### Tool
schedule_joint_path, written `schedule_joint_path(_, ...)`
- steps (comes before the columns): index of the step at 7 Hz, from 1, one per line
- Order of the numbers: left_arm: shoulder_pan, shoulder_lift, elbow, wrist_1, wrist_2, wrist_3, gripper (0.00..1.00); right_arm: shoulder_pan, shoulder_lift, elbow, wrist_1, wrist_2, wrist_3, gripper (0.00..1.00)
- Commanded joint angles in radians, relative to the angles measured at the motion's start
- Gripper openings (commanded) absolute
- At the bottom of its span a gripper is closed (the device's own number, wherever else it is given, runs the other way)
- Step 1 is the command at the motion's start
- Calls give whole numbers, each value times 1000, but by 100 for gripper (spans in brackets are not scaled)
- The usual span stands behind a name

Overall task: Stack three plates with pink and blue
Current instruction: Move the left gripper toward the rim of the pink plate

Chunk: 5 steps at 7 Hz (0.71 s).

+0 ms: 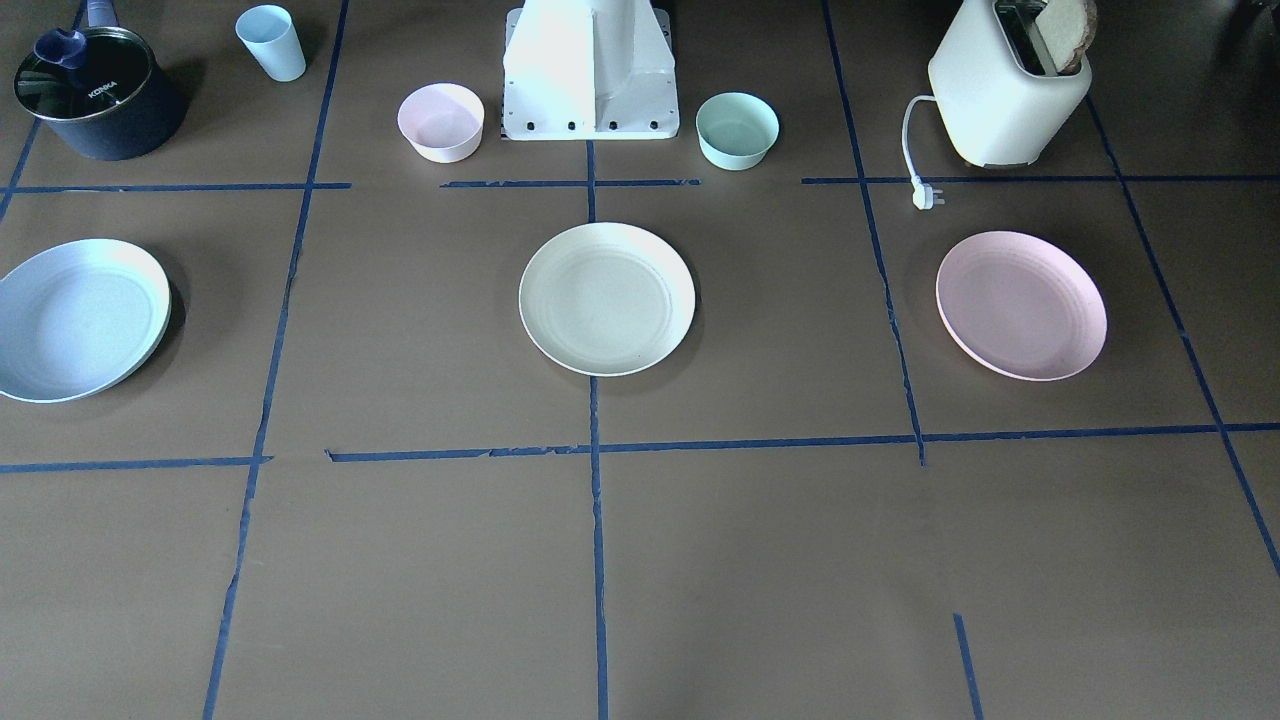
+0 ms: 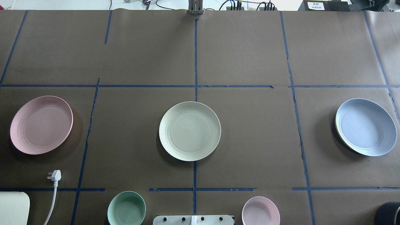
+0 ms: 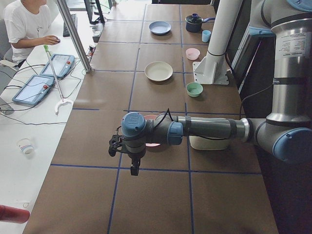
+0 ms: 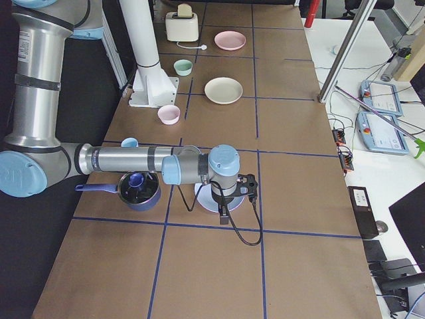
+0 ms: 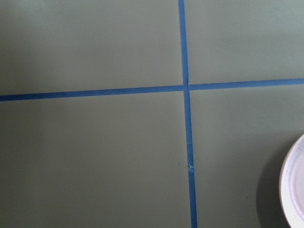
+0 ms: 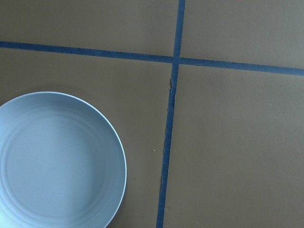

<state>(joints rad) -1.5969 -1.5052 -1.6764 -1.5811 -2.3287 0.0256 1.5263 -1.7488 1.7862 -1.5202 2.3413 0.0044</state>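
The cream plate [image 1: 607, 298] lies at the table's centre; it also shows in the overhead view [image 2: 189, 131]. The pale pink plate [image 1: 1020, 305] [image 2: 41, 124] lies on the robot's left side. The light blue plate [image 1: 80, 318] [image 2: 365, 126] lies on its right side. All three lie flat and apart. My left gripper [image 3: 132, 167] hangs over the table beside the pink plate, whose rim [image 5: 295, 187] shows in the left wrist view. My right gripper [image 4: 224, 212] hangs by the blue plate [image 6: 57, 161]. I cannot tell whether either gripper is open or shut.
Near the robot base [image 1: 590, 70] stand a small pink bowl [image 1: 441, 121] and a mint bowl [image 1: 737, 129]. A light blue cup [image 1: 271, 42] and a dark lidded pot [image 1: 98, 92] stand beyond the blue plate. A toaster [image 1: 1008, 85] with its loose plug [image 1: 925, 196] stands behind the pink plate.
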Motion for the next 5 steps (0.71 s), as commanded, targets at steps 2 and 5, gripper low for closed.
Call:
schedule_joint_path(2,0,3,10,-4,-1,4,100,-2,2,-1,3,3,6,100)
schedule_joint_path(5,65,8,23,-48,-5,2,100,-3,14,2,9,44,11,100)
